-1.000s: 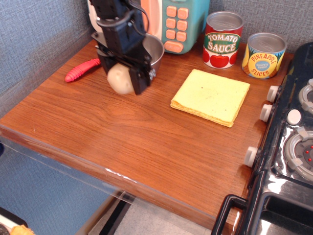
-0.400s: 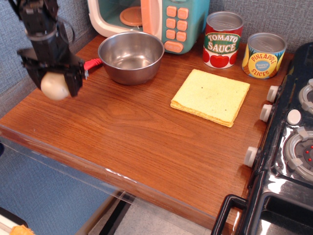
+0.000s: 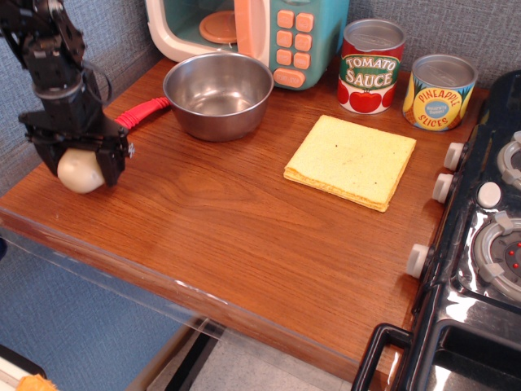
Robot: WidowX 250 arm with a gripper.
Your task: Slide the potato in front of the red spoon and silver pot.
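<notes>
The silver pot (image 3: 218, 94) stands empty beside the red spoon (image 3: 141, 112); two cans (image 3: 404, 77) are sealed. Near the wooden surface's (image 3: 244, 236) left front corner, the gripper (image 3: 78, 164) jaws clasp the potato (image 3: 79, 172).

Cream potato (image 3: 79, 172) at left edge — red spoon (image 3: 143, 112) beside silver pot (image 3: 218, 94).

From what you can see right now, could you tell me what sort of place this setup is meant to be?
Most likely a toy kitchen: a wooden counter beside a black stove, with a pastel play microwave and labelled tomato sauce can at the back.
</notes>
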